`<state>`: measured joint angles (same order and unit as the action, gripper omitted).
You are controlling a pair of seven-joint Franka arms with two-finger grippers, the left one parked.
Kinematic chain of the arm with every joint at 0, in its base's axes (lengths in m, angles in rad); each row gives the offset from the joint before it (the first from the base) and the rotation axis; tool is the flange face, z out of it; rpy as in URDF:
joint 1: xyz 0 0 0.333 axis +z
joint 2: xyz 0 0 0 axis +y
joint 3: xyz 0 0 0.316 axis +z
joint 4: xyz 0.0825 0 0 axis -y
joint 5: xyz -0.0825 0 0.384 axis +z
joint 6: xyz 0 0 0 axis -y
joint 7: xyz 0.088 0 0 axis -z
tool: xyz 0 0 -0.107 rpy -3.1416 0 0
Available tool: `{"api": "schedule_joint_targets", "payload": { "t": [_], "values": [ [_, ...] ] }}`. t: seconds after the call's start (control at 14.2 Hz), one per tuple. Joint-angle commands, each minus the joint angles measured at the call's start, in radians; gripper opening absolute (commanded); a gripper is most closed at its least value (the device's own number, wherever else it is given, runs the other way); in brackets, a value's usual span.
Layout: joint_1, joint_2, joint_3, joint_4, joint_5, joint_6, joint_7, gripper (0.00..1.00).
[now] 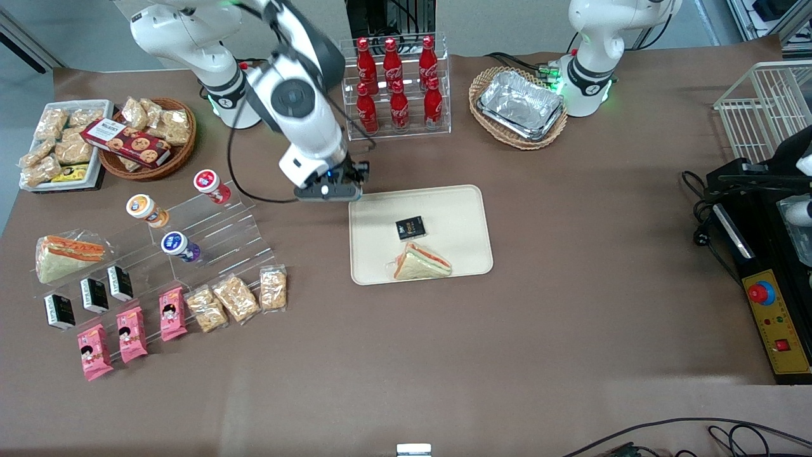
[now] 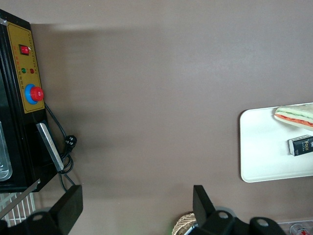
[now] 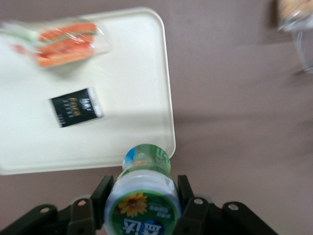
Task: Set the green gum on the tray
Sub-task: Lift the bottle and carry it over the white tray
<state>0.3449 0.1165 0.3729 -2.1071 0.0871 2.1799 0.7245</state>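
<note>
My right gripper [image 1: 330, 189] hangs above the table just beside the tray's [image 1: 466, 203] corner that is farthest from the front camera, toward the working arm's end. In the right wrist view the gripper [image 3: 143, 196] is shut on the green gum [image 3: 143, 198], a canister with a white-rimmed green lid showing a yellow flower and a teal body. The cream tray [image 3: 142, 63] lies below it, its rim close under the canister. The canister itself is hidden by the gripper in the front view.
On the tray lie a black packet [image 1: 410, 228] and a wrapped sandwich [image 1: 421, 263]. A clear stepped stand [image 1: 209, 228] holds red-lidded [image 1: 210, 185], orange-lidded [image 1: 145, 209] and purple-lidded [image 1: 178, 245] canisters. A cola bottle rack [image 1: 396, 86] stands farther from the camera than the gripper.
</note>
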Motion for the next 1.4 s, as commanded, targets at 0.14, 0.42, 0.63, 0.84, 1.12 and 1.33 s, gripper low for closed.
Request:
{"api": "schedule_joint_targets", "payload": {
  "t": [0.14, 0.42, 0.63, 0.84, 1.12, 1.33],
  "values": [
    [0.032, 0.213, -0.003, -0.01, 0.017, 0.188, 0.001, 0.0],
    [0.068, 0.259, -0.006, -0.008, 0.011, 0.224, 0.045, 0.0],
    [0.069, 0.27, -0.006, -0.007, 0.011, 0.225, 0.053, 0.0],
    [0.068, 0.296, -0.011, -0.007, 0.011, 0.276, 0.053, 0.07],
    [0.069, 0.305, -0.032, -0.004, -0.001, 0.29, 0.053, 0.81],
    [0.068, 0.311, -0.034, -0.001, -0.003, 0.291, 0.053, 0.96]
  ]
}}
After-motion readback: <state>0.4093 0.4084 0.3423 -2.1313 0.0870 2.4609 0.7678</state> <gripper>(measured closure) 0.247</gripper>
